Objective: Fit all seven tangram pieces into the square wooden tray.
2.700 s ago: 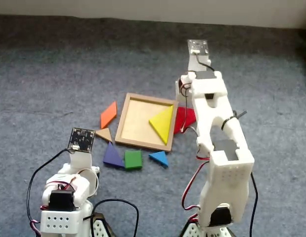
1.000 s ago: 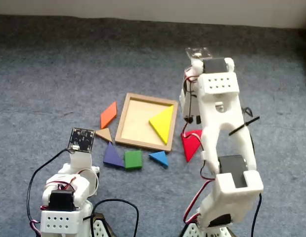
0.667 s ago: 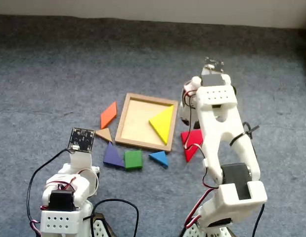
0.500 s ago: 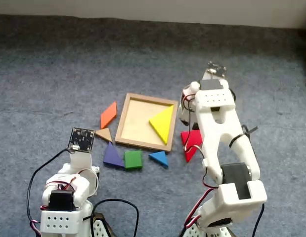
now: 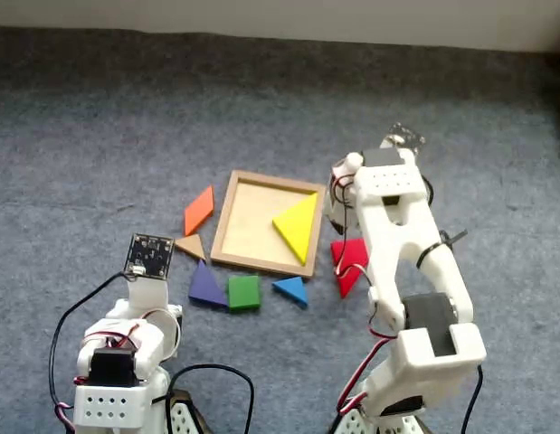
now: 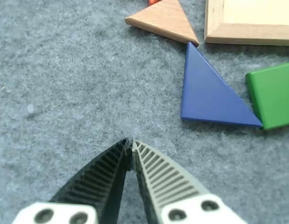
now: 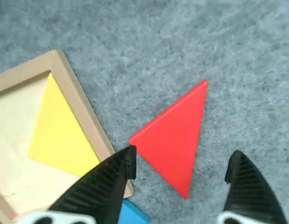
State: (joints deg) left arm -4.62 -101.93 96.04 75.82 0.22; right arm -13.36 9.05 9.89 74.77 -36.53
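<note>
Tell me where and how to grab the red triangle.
Probably straight down from above: the red triangle lies flat on the carpet beside the tray. Pinch across its middle, one finger on the long edge, one on a short edge. The open right end effector straddles it.

No legible text or labels

The wooden tray (image 5: 223, 217) holds a yellow triangle (image 5: 298, 227) in its 3 o'clock half. Around the tray lie:

- an orange parallelogram (image 5: 198, 210) at 9 o'clock
- a tan triangle (image 5: 191, 246) at 8
- a purple triangle (image 5: 205, 286) and a green square (image 5: 244, 292) near 7
- a blue triangle (image 5: 290, 288) near 6
- a red triangle (image 5: 346, 260) at 4, partly under the right arm (image 5: 402, 217)
</note>
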